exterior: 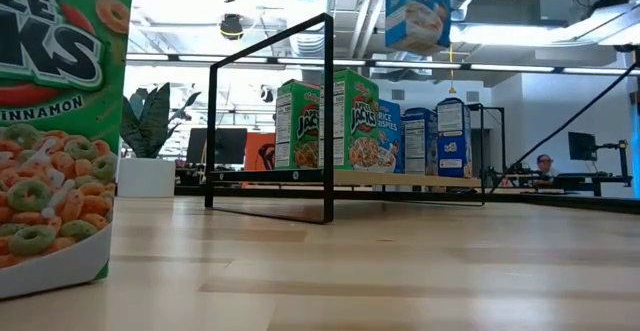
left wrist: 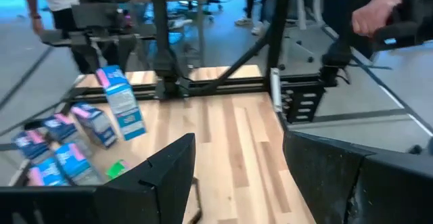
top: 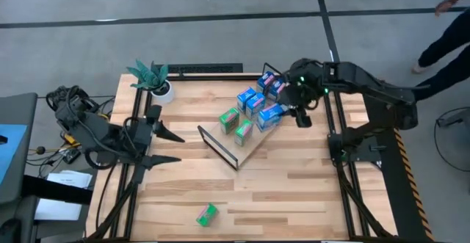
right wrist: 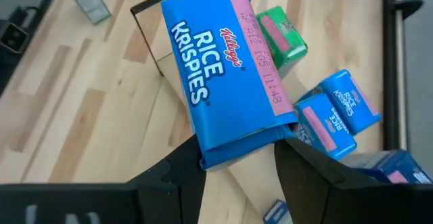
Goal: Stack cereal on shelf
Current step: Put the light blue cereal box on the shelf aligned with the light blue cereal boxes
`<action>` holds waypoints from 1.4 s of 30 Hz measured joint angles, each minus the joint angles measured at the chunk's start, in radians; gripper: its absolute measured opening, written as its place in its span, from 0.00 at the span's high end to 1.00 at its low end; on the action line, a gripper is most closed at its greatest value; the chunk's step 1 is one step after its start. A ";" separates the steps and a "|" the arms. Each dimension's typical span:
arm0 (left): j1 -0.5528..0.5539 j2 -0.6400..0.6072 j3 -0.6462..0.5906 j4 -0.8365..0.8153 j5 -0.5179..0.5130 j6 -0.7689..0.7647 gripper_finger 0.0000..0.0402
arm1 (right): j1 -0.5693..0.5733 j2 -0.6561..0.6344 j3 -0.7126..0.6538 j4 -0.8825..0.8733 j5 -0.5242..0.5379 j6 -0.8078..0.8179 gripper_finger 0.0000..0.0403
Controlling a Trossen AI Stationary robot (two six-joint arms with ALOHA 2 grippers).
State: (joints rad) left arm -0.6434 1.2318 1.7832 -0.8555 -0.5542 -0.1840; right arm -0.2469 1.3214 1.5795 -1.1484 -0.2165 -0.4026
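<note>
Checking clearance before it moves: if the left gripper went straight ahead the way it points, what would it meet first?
Probably nothing nearby: the left gripper, open, points across bare table; the shelf lies further on, roughly in line.

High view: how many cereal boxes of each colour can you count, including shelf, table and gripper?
blue cereal boxes: 5 (four on the shelf, one held by the right gripper)
green cereal boxes: 3 (two on the shelf, one lying on the table)
Total: 8
</note>
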 joint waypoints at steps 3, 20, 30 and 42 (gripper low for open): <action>0.018 -0.005 0.000 0.001 -0.034 -0.009 0.47 | -0.076 0.011 -0.014 -0.016 -0.067 -0.055 0.55; 0.209 -0.007 0.000 0.046 -0.101 -0.043 0.47 | -0.273 -0.056 -0.492 0.350 -0.183 -0.335 0.55; 0.262 -0.007 0.000 0.046 -0.100 -0.048 0.47 | -0.358 -0.056 -0.600 0.451 -0.285 -0.397 0.55; 0.286 -0.007 0.000 0.045 -0.099 -0.049 0.47 | -0.356 -0.013 -0.604 0.491 -0.293 -0.444 0.55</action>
State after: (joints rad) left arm -0.3576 1.2243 1.7832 -0.8101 -0.6527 -0.2326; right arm -0.6033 1.3079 0.9756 -0.6577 -0.5096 -0.8467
